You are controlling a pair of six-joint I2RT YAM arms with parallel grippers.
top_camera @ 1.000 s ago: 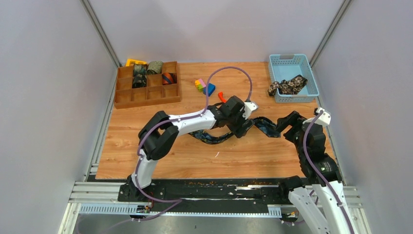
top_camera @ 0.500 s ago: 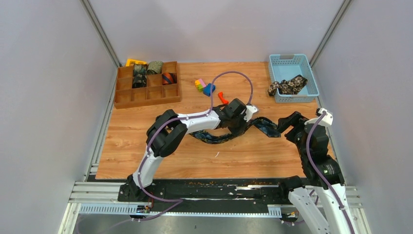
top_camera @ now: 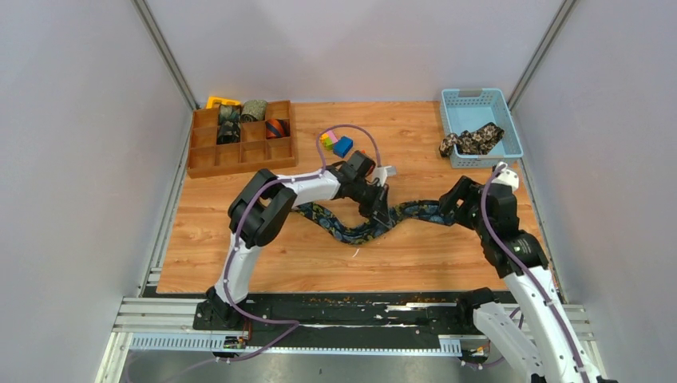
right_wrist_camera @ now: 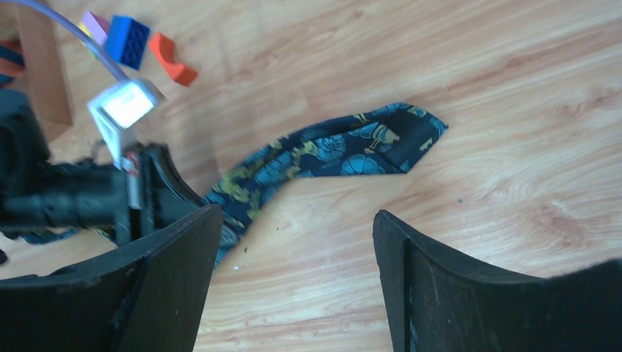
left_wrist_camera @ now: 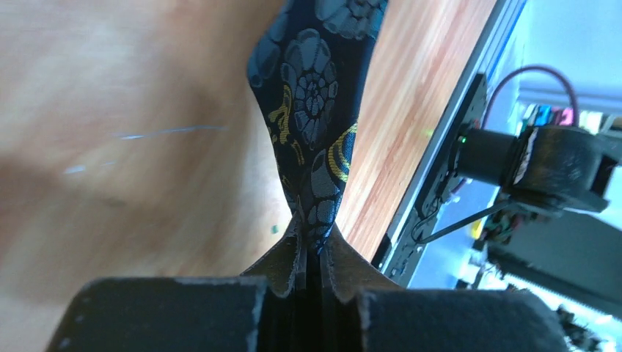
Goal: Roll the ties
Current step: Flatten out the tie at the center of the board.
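Pinching the navy paisley tie with the left gripper, pads pressed together on a bunched fold partway along the strip. Holding the right gripper spread wide and gripping nothing, high above the tie's pointed end (the end farthest from the wooden tray).

Lying in a loose S on the table, right of the tray and nearer the arm bases.

Judging the fabric as light, limp and fairly slick: creasing at the pinch, likely sliding on the wood rather than holding any shape. Judging the flat pointed tip as the better hold for starting a coil, taken across the full width and not bunched.

Noting several rolled ties in the tray's back compartments, and a black-tan floral tie draped over the rim of the blue basket, far right of the tray.

Noting coloured blocks just right of the tray, close to the left arm's reach. Seeing bare wood in front of the tray, so expecting room for rolling there, with the near table edge not far from the tie's lowest bend.
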